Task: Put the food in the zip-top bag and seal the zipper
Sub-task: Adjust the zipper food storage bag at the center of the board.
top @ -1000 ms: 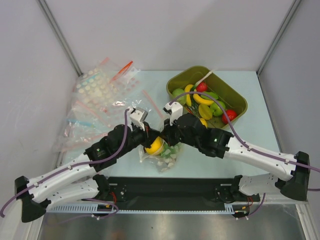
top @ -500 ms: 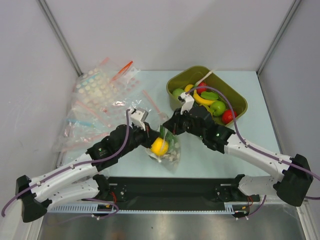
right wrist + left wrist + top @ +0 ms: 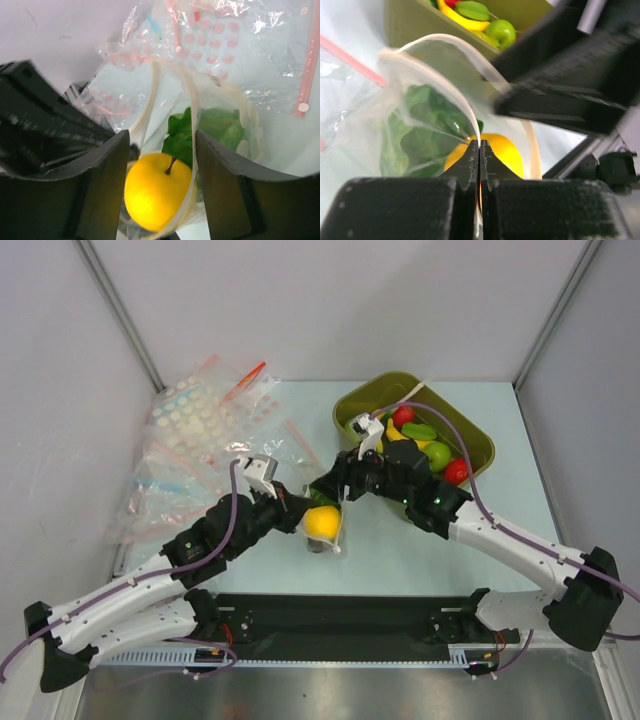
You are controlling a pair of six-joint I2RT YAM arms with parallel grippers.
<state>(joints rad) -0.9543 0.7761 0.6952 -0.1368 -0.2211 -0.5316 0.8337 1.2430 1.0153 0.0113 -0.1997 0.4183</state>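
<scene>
The zip-top bag hangs open between my two grippers at the table's middle, mouth up. Inside it sit the round yellow fruit and the ruffled green lettuce. The colourless zipper curves wide apart around the mouth. My left gripper is shut on the bag's near rim. Above the mouth, my right gripper stands open, its fingers on either side of the fruit and holding nothing.
An olive bin with bananas and red and green fruit stands at the back right, close behind the right wrist. A heap of clear bags with pink and red zip strips covers the back left.
My right gripper was shut at the bag's rim and has opened, its arm drawing back toward the bin. The left gripper has kept its side of the bag at about the same height, still holding it.
</scene>
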